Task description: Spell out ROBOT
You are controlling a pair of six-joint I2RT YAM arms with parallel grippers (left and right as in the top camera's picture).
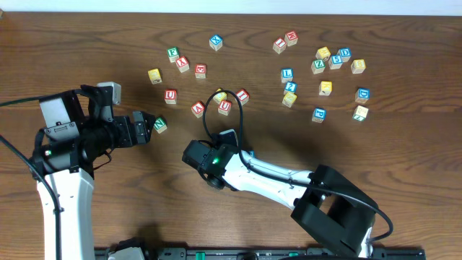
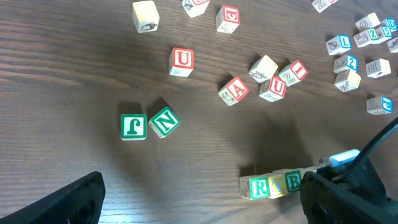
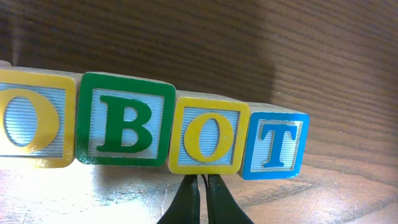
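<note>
right gripper [image 3: 200, 182] pinched shut, empty | row of wooden letter cubes [image 2: 273, 185] just ahead of its tips: green-faced R cube [image 2: 258, 187], yellow O cube [image 3: 31, 118], green-faced B cube [image 3: 124, 120], second yellow O cube [image 3: 208, 135] (dead ahead), blue-faced T cube [image 3: 275, 145] rightmost | left gripper [image 1: 146, 123] spread wide, empty, row off to its right

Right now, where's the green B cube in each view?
Overhead: not visible; probably hidden under the right arm.
Left wrist: B cube low, right of centre, third in the row.
Right wrist: B cube left of centre, between two yellow cubes.
Shared landmark: the O cube touching B's left side, seen in both wrist views only.
</note>
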